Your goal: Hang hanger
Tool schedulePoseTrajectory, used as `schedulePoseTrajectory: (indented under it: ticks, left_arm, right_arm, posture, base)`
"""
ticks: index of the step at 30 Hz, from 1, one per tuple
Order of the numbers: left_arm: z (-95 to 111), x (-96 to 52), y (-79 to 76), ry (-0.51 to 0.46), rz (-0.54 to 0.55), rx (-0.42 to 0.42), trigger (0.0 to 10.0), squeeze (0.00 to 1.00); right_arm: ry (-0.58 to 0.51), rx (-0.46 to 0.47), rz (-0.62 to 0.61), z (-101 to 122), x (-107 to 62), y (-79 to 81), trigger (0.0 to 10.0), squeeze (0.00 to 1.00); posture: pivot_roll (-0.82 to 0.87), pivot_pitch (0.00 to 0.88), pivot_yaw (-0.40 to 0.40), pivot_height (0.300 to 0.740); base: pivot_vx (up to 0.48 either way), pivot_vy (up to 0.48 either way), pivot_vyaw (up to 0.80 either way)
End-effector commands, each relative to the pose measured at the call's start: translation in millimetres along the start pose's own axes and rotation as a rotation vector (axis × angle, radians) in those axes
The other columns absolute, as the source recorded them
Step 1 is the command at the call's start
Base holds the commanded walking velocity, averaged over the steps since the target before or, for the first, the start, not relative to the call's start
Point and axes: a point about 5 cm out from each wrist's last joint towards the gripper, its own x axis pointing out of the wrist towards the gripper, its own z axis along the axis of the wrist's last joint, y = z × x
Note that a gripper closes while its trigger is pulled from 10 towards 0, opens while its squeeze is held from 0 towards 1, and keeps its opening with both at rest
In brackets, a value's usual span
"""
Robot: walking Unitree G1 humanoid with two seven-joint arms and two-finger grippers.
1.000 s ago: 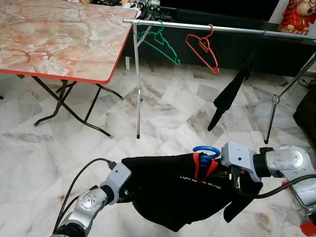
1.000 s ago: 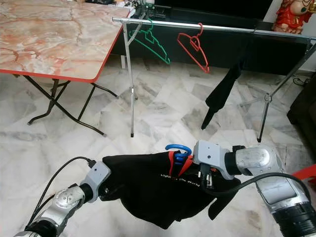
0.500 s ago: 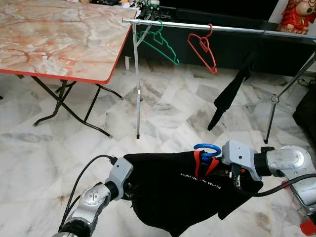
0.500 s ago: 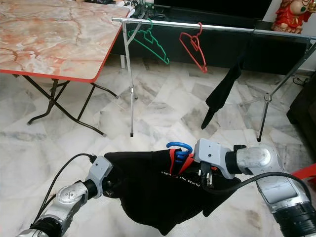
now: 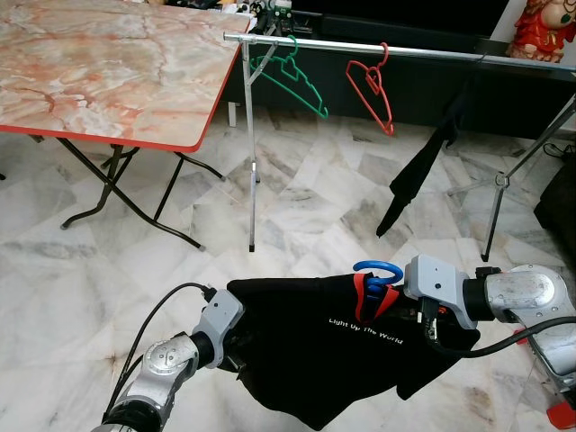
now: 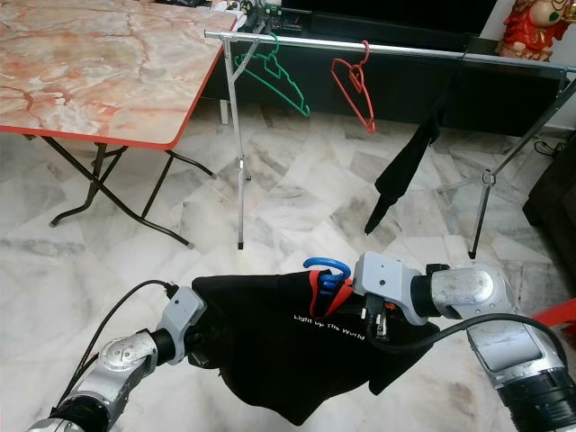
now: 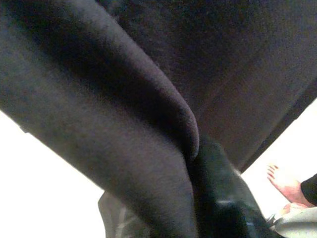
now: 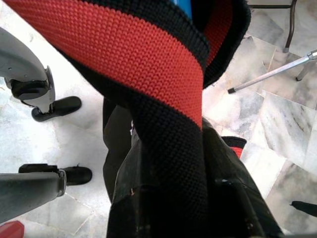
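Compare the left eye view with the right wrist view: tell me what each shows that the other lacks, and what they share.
Left eye view alone: the marble-topped table, the steel rail carrying a green hanger and a red hanger, and the blue hanger hook rising from the shirt's collar.

Right wrist view alone: a close look at the red and black knit collar, and black feet on the floor below.

Shared: the black shirt, the marble floor and the right end effector at the collar.
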Motion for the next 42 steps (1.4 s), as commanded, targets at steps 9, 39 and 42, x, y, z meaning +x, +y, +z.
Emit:
schedulePoseTrajectory:
  ticks: [9, 39, 42]
  left_arm:
    - [1, -0.5, -3.7, -0.023, -0.036, -0.039, 0.0, 0.0]
    - [8, -32.2, 62.4, -0.02, 0.727, -0.019, 0.0, 0.0]
    - [15, -35.4, 68.3, -0.069, 0.783, -0.029, 0.0, 0.0]
  right_arm:
    - [-0.037, 0.005, -0.033, 3, -4.0, -3.0, 10.0, 0.0]
    - [0.293, 0.737, -0.589, -110, 35.4, 25.6, 10.0, 0.0]
    - [0.081, 1.106, -0.723, -108, 50.5, 28.1, 10.0, 0.0]
  posture:
    - [-0.03, 0.173, -0.097, 0.74]
    - [-0.02, 0.178, -0.103, 0.74]
    - [-0.02, 0.178, -0.103, 0.74]
  base:
    - [0.0, 0.0, 0.0]
    - [0.0, 0.0, 0.0]
    - [0.0, 0.0, 0.0]
